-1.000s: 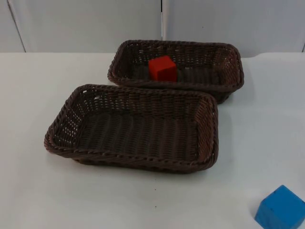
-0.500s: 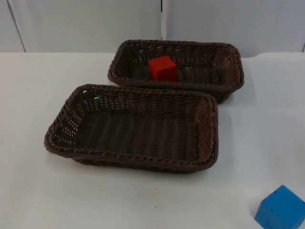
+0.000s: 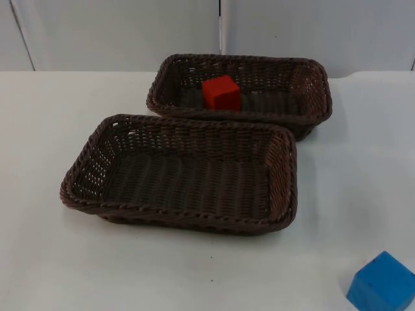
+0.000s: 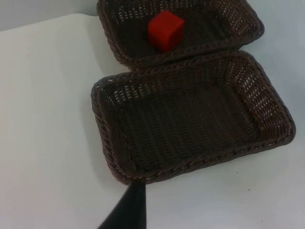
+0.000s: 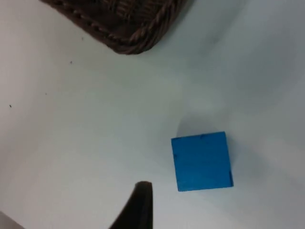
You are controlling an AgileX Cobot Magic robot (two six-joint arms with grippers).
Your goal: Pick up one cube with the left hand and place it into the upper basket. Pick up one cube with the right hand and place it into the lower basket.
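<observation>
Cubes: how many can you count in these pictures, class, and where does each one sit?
2. The red cube lies inside the upper basket. The blue cube stands on the white table, outside the lower basket.

A white table top (image 3: 52, 259) stretched across the room and met a pale grey partition wall (image 3: 117, 32) at its far edge. A dark vertical seam (image 3: 220, 26) split the wall's panels, with a second, slanted seam (image 3: 23, 35) near the left. A few tiny dark specks (image 5: 10, 106) marked the otherwise plain table surface, which caught soft shadows.
</observation>
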